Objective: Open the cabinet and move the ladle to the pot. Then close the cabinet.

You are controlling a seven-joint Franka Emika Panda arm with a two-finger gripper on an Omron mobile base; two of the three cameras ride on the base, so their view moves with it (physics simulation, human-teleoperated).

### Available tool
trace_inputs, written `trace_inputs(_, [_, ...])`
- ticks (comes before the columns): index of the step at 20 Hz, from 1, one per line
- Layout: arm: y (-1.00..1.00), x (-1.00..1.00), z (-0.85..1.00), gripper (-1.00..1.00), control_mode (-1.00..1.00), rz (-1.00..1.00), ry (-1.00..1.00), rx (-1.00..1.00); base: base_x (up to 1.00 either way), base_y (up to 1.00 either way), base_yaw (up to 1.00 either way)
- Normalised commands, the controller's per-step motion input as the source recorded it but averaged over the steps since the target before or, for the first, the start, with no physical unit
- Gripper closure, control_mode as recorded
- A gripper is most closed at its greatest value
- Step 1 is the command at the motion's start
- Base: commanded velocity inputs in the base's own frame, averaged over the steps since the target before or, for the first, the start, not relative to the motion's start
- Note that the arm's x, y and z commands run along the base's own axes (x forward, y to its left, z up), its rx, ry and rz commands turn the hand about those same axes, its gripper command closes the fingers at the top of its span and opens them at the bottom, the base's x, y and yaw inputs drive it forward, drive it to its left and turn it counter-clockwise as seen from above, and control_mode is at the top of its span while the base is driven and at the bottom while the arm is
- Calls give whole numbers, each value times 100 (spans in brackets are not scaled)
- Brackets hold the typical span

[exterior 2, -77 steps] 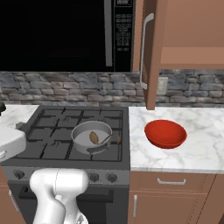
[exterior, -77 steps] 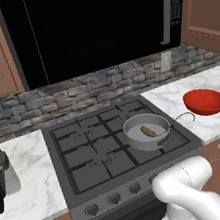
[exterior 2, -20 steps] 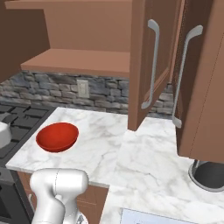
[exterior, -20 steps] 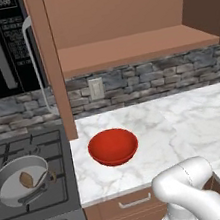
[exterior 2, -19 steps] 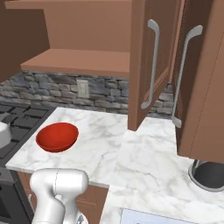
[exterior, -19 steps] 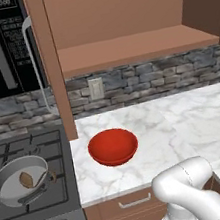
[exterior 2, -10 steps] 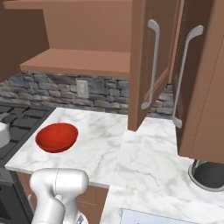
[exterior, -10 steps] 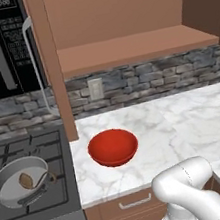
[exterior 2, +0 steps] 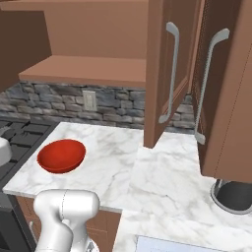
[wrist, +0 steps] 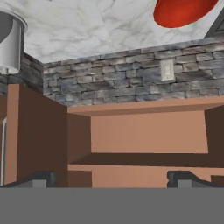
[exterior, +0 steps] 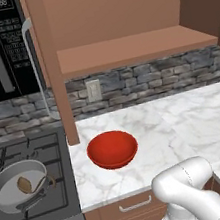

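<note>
The pot [exterior: 20, 190] sits on the stove left of the red bowl [exterior: 112, 149], the ladle [exterior: 31, 184] already lying in it. Above the bowl, both doors of the cabinet [exterior 2: 170, 74] hang open. The gripper [wrist: 111, 178] has its fingers spread wide, holding nothing. Risk as I judge it: a door's edge or bar handle could snag the arm while closing
</note>
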Motion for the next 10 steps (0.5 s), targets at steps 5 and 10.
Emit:
trace_inputs(5, [0,0,0,-100,100,0,0,0,80,0,0])
trace_inputs(10, [0,0,0,-100,100,0,0,0,62,-7,1])
